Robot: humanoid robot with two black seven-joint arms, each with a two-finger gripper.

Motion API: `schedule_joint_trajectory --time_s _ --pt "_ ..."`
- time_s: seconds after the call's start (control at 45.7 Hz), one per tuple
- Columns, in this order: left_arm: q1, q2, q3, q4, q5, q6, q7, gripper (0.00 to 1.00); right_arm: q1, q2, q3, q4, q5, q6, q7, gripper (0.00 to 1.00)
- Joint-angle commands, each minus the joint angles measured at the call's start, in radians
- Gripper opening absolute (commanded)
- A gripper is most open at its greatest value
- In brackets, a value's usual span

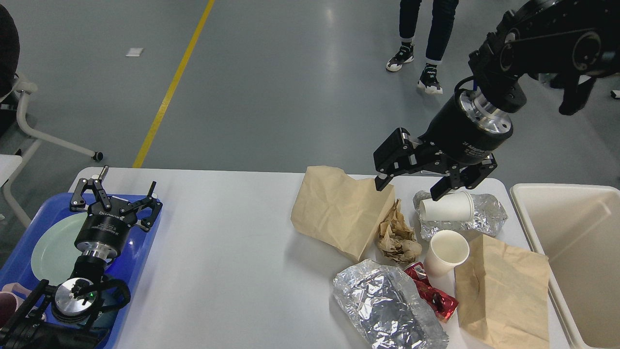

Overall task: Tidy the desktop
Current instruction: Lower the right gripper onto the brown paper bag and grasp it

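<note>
The white desktop [227, 242] carries litter on its right half: a large brown paper bag [339, 208], a crumpled brown paper wad [397, 237], a white paper cup lying on foil [448, 207], an upright white cup [446, 252], a red wrapper [433, 293], a foil sheet [387, 305] and a second brown bag [503, 291]. My right gripper [407, 188] hangs open above the gap between the large bag and the lying cup, holding nothing. My left gripper [116, 194] is open and empty over the blue tray.
A blue tray [140, 252] with a pale green plate [53, 247] sits at the desktop's left end. A beige bin [576, 252] stands off the right edge. A person's legs [426, 39] are on the floor beyond the table.
</note>
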Motion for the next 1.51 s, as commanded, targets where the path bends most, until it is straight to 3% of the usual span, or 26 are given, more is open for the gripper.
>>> schedule_joint_trajectory --time_s 0.0,0.066,0.263,0.372,0.788,0.897,1.007,1.488 --pt "0.001 -0.001 -0.001 0.000 0.000 0.000 0.000 0.97 0.003 0.000 -0.013 0.006 0.010 -0.026 -0.199 0.97" --pt "0.000 -0.001 0.001 0.000 0.001 0.000 0.000 0.97 0.008 0.000 -0.007 0.041 0.016 -0.058 -0.291 0.97" --pt "0.000 -0.001 0.001 0.000 0.001 0.000 0.002 0.97 0.043 -0.092 0.044 0.158 0.008 -0.078 -0.351 0.97" --pt "0.001 0.000 0.001 0.000 0.001 -0.002 0.002 0.97 0.023 -0.126 0.034 0.181 0.001 -0.137 -0.354 0.96" --pt "0.000 -0.001 0.001 0.000 0.001 -0.002 0.002 0.97 -0.125 -0.224 -0.007 0.176 -0.032 -0.190 -0.354 0.94" --pt "0.001 -0.001 0.001 0.000 0.001 0.000 0.000 0.97 -0.199 -0.241 -0.013 0.170 -0.058 -0.253 -0.354 0.93" --pt "0.001 -0.001 0.001 0.000 0.001 -0.001 0.000 0.97 -0.299 -0.244 -0.013 0.138 -0.059 -0.353 -0.356 0.94" --pt "0.001 -0.001 0.001 0.000 0.001 0.000 0.002 0.97 -0.681 -0.262 0.027 -0.080 -0.050 -0.529 -0.356 1.00"
